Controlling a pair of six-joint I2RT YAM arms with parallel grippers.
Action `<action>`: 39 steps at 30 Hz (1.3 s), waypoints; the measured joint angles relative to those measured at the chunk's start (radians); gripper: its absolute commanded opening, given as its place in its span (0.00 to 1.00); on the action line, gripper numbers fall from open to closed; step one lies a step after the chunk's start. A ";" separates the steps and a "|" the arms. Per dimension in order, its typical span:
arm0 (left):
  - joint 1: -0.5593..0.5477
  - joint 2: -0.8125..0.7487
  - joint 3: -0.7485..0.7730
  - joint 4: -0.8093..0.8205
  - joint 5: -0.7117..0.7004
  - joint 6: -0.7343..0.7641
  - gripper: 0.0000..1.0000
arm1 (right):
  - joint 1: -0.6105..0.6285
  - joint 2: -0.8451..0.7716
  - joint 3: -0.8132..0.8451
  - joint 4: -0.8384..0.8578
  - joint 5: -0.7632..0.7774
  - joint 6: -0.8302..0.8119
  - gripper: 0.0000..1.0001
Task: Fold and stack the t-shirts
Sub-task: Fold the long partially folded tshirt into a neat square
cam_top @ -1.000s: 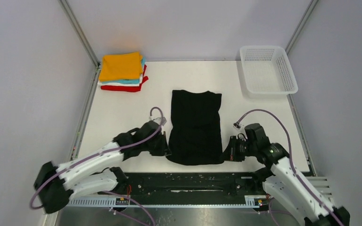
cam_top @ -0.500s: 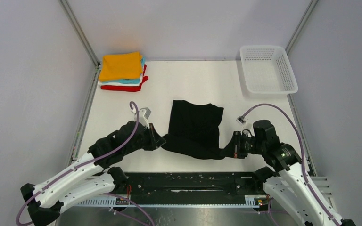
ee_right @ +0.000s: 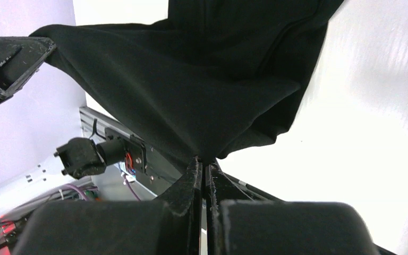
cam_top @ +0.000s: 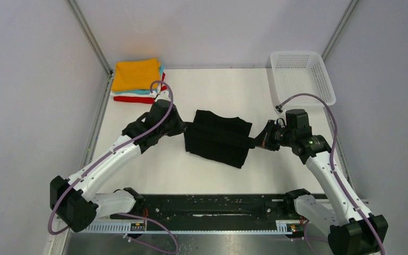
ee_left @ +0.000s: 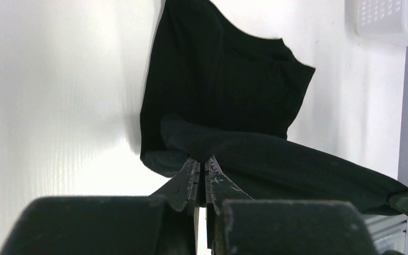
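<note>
Folding step: the cross fold of the black t-shirt appears to be in hand, with its near hem held raised over the middle of the garment.
Left hand: clenched, pinching the hem corner on its own side.
Right hand: clenched, pinching the opposite hem corner.
Shirt position: the hem spans taut between the two hands. The collar half lies flat on the surface just beyond them, and the slack cloth droops to the near side.
Finished stack: folded shirts, orange on top, lie beyond the left hand and well apart from the black shirt.
Basket: stands beyond the right hand and touches nothing.
Next move: both hands should travel away together at equal height, keeping the hem taut. They should then lower it onto the collar edge with corners matched before letting go.
Remaining work: by judgement, further folding and transfer onto the stack.
</note>
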 measured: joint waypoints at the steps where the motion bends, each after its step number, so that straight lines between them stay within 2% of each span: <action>1: 0.007 0.020 0.015 0.006 0.004 0.005 0.00 | -0.014 0.016 0.004 0.008 -0.006 -0.002 0.00; 11: 0.091 0.357 0.240 0.051 0.039 0.054 0.00 | -0.114 0.262 0.075 0.121 -0.014 0.000 0.00; 20: 0.137 0.748 0.489 0.046 0.074 0.072 0.00 | -0.133 0.537 0.111 0.298 0.091 -0.003 0.00; 21: 0.142 0.782 0.514 0.046 0.076 0.072 0.06 | -0.134 0.571 0.121 0.317 0.093 -0.003 0.07; 22: 0.146 0.814 0.537 0.042 0.077 0.073 0.25 | -0.135 0.621 0.138 0.343 0.093 -0.002 0.22; 23: 0.153 0.850 0.567 0.039 0.079 0.075 0.52 | -0.137 0.664 0.154 0.363 0.092 0.001 0.41; 24: 0.158 0.879 0.589 0.039 0.080 0.078 0.67 | -0.137 0.700 0.167 0.380 0.092 0.006 0.62; 25: 0.164 0.903 0.608 0.037 0.080 0.086 0.73 | -0.139 0.742 0.183 0.399 0.093 0.012 0.94; 26: 0.169 0.920 0.623 0.035 0.083 0.090 0.84 | -0.140 0.772 0.193 0.413 0.093 0.019 0.99; 27: 0.176 0.932 0.635 0.031 0.086 0.097 0.97 | -0.142 0.796 0.200 0.425 0.094 0.015 0.99; 28: 0.182 0.941 0.646 0.025 0.093 0.105 0.99 | -0.143 0.804 0.202 0.429 0.094 0.013 0.99; 33: 0.205 0.924 0.637 0.048 0.139 0.132 0.99 | -0.143 0.768 0.206 0.429 0.095 -0.001 1.00; 39: 0.202 0.779 0.425 0.090 0.194 0.159 0.99 | -0.117 0.585 0.118 0.437 0.093 -0.028 0.99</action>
